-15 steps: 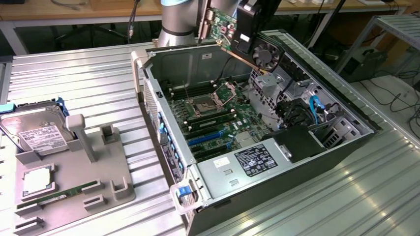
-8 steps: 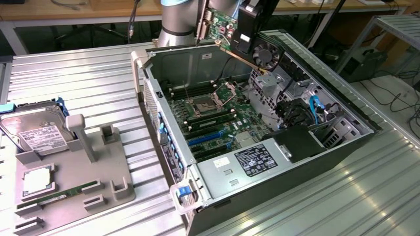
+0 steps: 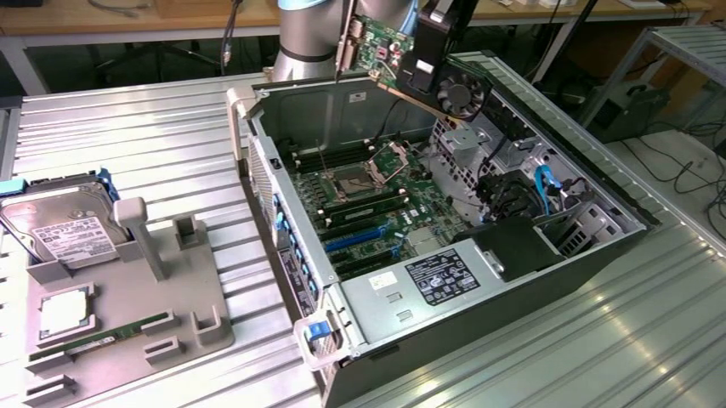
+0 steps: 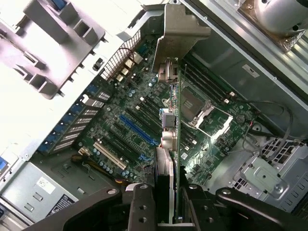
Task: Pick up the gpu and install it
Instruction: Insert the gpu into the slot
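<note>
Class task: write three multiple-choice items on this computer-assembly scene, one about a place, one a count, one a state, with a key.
1. Where is the green gpu card with black cooler?
A. On the grey holder.
B. In the air above the open black metal computer case.
C. Flat on the motherboard.

2. How many round fans show on its cooler?
A. One.
B. Two.
C. Three.

3. What is the claw's state?
A. Open, empty.
B. Shut on the gpu card.
C. Shut on a hard drive.

Key: 1 B, it hangs over the case; 2 A, a single fan faces the exterior view; 3 B, the wrist view shows the card clamped.
</note>
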